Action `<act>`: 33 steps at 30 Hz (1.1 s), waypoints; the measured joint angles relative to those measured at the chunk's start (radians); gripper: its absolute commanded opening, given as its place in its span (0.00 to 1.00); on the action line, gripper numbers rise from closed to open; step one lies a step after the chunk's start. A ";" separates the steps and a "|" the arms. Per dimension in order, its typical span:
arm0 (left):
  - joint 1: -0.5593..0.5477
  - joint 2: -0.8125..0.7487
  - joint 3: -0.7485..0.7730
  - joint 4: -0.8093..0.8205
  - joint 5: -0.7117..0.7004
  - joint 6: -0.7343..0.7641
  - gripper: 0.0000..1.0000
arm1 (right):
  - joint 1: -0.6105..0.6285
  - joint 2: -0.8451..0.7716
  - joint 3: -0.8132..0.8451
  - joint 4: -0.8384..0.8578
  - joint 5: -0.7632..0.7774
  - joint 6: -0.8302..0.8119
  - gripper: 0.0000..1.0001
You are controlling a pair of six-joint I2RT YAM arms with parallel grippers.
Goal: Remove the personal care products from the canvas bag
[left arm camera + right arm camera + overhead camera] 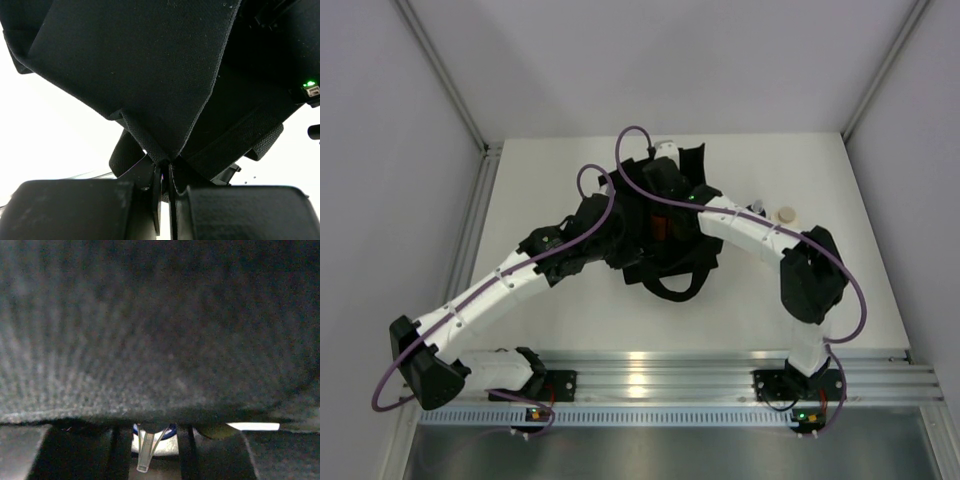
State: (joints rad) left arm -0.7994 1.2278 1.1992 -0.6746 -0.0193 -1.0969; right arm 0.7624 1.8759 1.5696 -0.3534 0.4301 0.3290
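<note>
A: Left side first. What has the left tool [164,172] got?

B: It is pinched on a fold of the canvas bag [150,75]. Jaws all but closed, black fabric caught between them. The cloth rises from the pinch in a tented crease.

A: Where does the bag sit?

B: Overhead view: middle of the desk [550,330], slumped and rumpled. One loop handle [675,287] lies toward the arm bases. The left arm meets the bag on its left flank.

A: Anything showing inside?

B: A strip of an orange bottle [660,226] in the open top. The rest is hidden by fabric and the right arm.

A: Right tool?

B: The right tool [151,455] reaches into the bag from above. Its wrist view is nearly all dark weave, close and blurred. Low in that view, a dark blue cap [152,430] with white under it sits between the two fingers [118,455]. Whether they grip it or only flank it, I cannot tell.

A: Further right?

B: A cream-white bottle [786,214] stands on the desk right of the bag, apart from it. A smaller object [758,205] is just beside it on its left, too small to name.
</note>
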 measured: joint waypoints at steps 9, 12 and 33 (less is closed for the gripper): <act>0.000 -0.002 0.000 0.000 0.004 0.000 0.00 | 0.000 -0.033 -0.001 -0.013 -0.007 -0.015 0.00; 0.000 -0.002 0.000 0.000 0.005 0.000 0.00 | 0.000 -0.053 -0.001 -0.013 -0.008 -0.021 0.00; 0.000 -0.002 0.000 0.000 0.008 0.004 0.00 | 0.011 -0.248 0.006 -0.076 -0.052 -0.127 0.00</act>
State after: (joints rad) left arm -0.7994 1.2259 1.1992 -0.6750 -0.0113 -1.0931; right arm 0.7734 1.6283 1.5753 -0.4290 0.3782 0.2016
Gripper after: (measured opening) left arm 0.069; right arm 0.325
